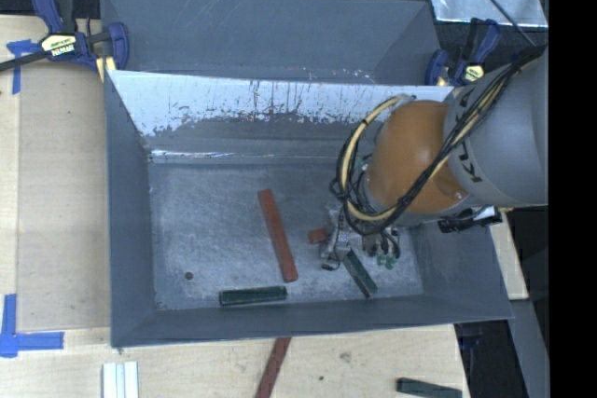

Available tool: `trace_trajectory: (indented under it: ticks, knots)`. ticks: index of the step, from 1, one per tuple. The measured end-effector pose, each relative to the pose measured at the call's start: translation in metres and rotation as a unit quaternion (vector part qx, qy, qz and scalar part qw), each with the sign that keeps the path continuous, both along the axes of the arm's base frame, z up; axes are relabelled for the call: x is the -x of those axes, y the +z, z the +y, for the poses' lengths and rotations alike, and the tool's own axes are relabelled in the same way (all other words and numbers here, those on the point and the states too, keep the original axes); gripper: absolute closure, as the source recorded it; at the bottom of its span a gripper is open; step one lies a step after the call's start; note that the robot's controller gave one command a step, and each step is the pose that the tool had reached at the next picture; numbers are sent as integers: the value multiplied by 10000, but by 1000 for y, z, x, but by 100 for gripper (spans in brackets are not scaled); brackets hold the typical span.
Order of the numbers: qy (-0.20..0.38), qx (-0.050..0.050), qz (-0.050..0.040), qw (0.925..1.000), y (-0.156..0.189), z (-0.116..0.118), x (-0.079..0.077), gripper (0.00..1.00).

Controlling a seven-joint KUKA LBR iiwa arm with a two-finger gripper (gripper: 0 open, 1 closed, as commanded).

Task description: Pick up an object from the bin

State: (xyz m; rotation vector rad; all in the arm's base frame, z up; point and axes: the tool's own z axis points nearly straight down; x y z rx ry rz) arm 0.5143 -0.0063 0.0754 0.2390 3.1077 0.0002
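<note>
My gripper [334, 253] is low over the bin floor, right of the middle and towards the front. A dark green bar [360, 277] lies slantwise right beside it, its upper end under the gripper. A small red piece [318, 237] sits just to the gripper's left, touching or nearly touching it. Further left lies a long reddish-brown stick [278, 235], angled from back left to front right, apart from the gripper.
Another dark green bar [253, 296] lies flat along the front wall, left of the gripper. A tiny dark speck [189, 276] sits at the front left. The arm with its orange cover and cables hangs over the bin's right side.
</note>
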Motion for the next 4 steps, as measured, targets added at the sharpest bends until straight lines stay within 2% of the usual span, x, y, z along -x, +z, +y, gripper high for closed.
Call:
trace_trajectory:
  ticks: [1, 2, 3, 4]
  knots:
    - [-1, -10, 143, 9999, 41, -2, 4, 100]
    - [8, -5, 109, 9999, -4, 0, -33, 0]
    - [14, -7, 94, 10000, -4, 1, -34, 100]
    - [16, -7, 94, 10000, -4, 1, -34, 100]
